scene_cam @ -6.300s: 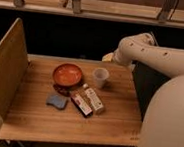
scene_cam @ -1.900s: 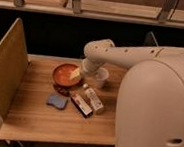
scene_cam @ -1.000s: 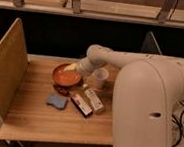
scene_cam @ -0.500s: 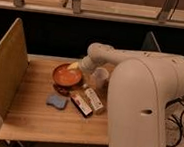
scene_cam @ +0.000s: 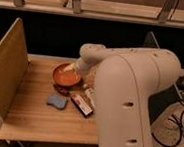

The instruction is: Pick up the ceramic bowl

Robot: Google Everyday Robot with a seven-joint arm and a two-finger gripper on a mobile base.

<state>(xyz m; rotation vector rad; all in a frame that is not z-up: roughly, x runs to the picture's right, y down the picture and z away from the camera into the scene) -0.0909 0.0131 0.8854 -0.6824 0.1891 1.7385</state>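
Observation:
The ceramic bowl (scene_cam: 65,76), orange-red inside with a dark brown outside, sits on the wooden table (scene_cam: 34,119) left of centre. My gripper (scene_cam: 76,68) is at the bowl's far right rim, at the end of the big white arm (scene_cam: 129,87) that reaches in from the right. I cannot tell whether it grips the rim or only touches it. The small white cup is mostly hidden behind the arm.
A blue sponge (scene_cam: 57,101) lies in front of the bowl. A long snack packet (scene_cam: 82,103) lies beside it to the right. A tall wooden panel (scene_cam: 4,70) stands along the table's left edge. Cables (scene_cam: 180,124) lie on the floor at right.
The arm has swung in from the right over the cup to the bowl's right rim. Over the last second it has moved slowly. The bowl stays in place.

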